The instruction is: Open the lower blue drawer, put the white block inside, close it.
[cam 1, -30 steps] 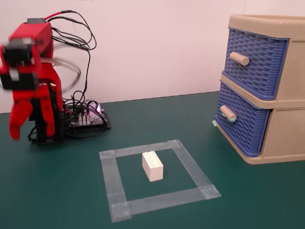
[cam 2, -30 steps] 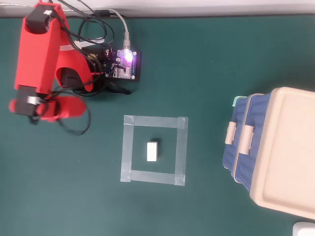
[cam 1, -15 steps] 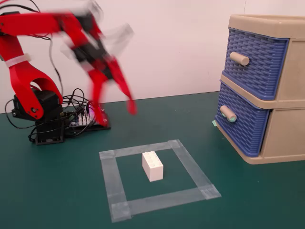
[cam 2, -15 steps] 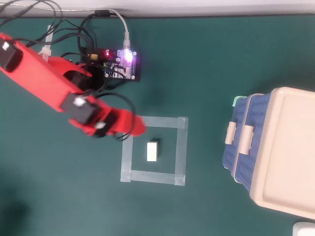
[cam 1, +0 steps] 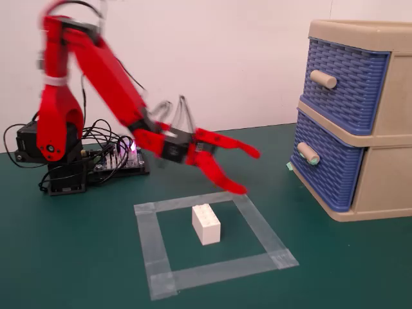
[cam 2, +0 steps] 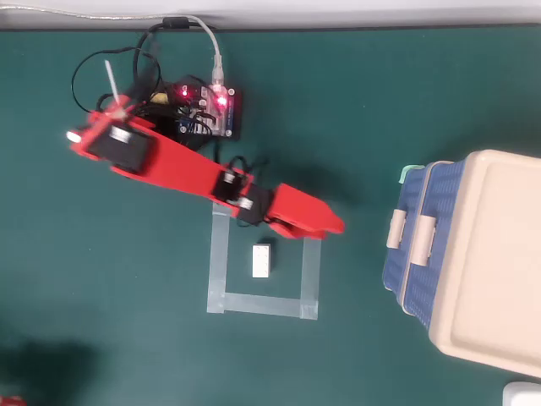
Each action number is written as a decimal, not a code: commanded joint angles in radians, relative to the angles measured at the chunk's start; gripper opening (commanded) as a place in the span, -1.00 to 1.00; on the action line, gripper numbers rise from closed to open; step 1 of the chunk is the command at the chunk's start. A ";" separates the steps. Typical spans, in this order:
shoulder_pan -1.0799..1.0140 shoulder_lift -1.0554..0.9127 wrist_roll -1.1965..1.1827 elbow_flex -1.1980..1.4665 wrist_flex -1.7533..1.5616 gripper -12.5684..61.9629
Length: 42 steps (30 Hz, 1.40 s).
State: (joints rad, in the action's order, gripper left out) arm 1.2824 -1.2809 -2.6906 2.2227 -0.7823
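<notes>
The lower blue basket-weave plastic drawer [cam 1: 329,168], its beige knob tipped pale green, sits shut in the beige frame [cam 1: 386,187] near the table's right edge in the fixed view. The small white studded plastic brick [cam 1: 206,224] stands on the green table [cam 1: 77,257] inside a square of grey tape [cam 1: 212,267], well apart from the drawer. Above the square's far edge, the red arm's fingers [cam 1: 248,170] are spread apart, holding nothing.

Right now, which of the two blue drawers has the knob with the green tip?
The lower blue drawer: its beige knob ends in a pale green tip. The upper drawer has a plain beige knob. Both look closed.
</notes>
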 commanded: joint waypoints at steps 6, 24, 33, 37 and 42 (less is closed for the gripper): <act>0.078 0.236 -0.077 -0.318 -0.155 0.20; 0.135 0.333 -0.331 -0.695 0.117 0.08; 0.132 0.336 -0.334 -0.764 0.345 -0.76; 0.129 0.345 -0.334 -0.830 0.420 -0.87; 0.112 0.325 -0.373 -0.798 0.430 -0.87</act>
State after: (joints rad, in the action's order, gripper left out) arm 1.3852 -0.9281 -2.9805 1.5094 -0.3482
